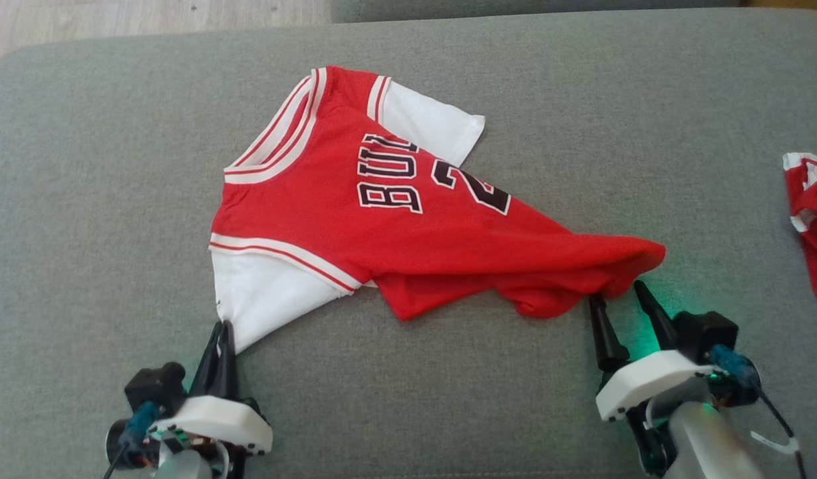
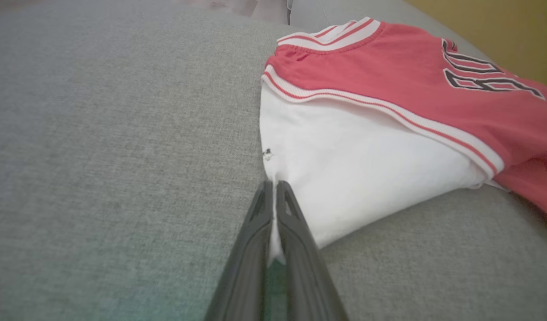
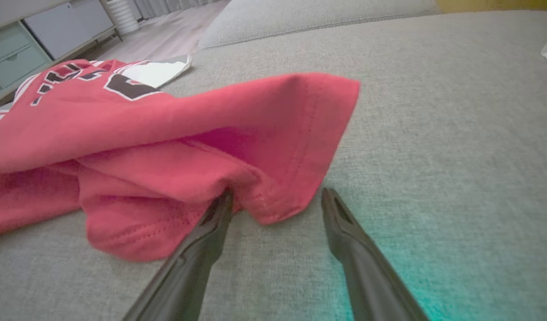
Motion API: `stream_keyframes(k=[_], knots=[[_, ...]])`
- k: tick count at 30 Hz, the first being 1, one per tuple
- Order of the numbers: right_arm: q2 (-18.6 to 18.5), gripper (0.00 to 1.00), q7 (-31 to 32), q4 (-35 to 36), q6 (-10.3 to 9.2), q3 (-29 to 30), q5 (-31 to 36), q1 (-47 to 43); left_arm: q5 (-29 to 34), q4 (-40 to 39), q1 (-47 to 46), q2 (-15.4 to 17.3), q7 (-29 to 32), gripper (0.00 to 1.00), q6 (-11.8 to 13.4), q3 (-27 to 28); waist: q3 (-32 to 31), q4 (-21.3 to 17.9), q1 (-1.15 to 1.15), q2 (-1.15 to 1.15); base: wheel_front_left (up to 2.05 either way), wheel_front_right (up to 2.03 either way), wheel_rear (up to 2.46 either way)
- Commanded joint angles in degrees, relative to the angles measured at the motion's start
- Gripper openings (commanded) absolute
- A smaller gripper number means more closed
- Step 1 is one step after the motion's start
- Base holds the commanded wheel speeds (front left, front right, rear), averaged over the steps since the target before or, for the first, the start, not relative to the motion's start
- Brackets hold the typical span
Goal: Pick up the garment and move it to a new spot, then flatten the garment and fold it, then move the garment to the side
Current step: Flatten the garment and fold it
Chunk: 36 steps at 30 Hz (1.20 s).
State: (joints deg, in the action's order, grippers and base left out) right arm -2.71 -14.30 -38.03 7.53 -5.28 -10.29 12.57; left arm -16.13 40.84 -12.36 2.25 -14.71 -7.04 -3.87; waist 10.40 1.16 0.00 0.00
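1. The red garment [image 1: 382, 219] is lying spread on the grey cushion [image 1: 116, 166].
2. The left gripper [image 1: 223, 327] is pinching its white sleeve [image 2: 353, 178] tight.
3. The right gripper [image 1: 615, 293] is standing parted, straddling the red hem corner [image 3: 282, 196].

A wide grey cushion [image 1: 102, 199] of woven fabric carries everything here, its far edge rounded off against a strip of pale wooden floor [image 1: 149, 20]. A red jersey [image 1: 328, 219] with white sleeves, striped trim and black lettering lies across its middle, collar toward the robot's left and hem toward the right. The chest lies fairly flat, but the hem end is bunched, its upper layer raised off the fabric. Well apart, at the right edge of the head view, a second red-and-white garment [image 1: 811, 219] lies crumpled on the same cushion.
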Motion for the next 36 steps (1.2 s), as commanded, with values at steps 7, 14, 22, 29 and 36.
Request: stream_keyframes(k=[7,14,22,29,36], knots=[[-0.17,1.0,-0.7,4.03,-0.04,-1.0,5.39,0.87,-0.81,-1.61,-1.01,0.63,-0.29,0.0,0.49,1.19,0.19,-0.16,0.0,0.0,0.0,0.0,0.0],[-0.17,1.0,-0.7,5.55,-0.04,-0.91,7.07,-0.55,-1.28,-1.64,-0.49,0.63,-0.29,0.0,0.76,1.13,0.01,-0.64,0.0,0.0,0.0,0.0,0.0],[-0.17,0.99,-0.7,4.3,-0.04,-1.41,7.52,0.9,-1.37,-1.49,-1.17,0.63,-0.29,0.0,0.74,0.61,0.78,-0.36,0.0,0.0,0.0,0.0,0.0],[-0.17,0.0,-0.7,2.06,-0.04,-1.3,7.86,2.1,-1.29,-1.84,-1.4,0.63,-0.29,0.0,0.87,0.76,1.05,0.22,0.0,0.0,0.0,0.0,0.0],[-0.17,0.0,-0.7,6.44,-0.04,1.13,9.02,0.42,-1.52,-4.53,-1.42,0.63,-0.29,0.0,0.68,1.94,-1.12,-0.48,0.0,0.0,0.0,0.0,0.0]])
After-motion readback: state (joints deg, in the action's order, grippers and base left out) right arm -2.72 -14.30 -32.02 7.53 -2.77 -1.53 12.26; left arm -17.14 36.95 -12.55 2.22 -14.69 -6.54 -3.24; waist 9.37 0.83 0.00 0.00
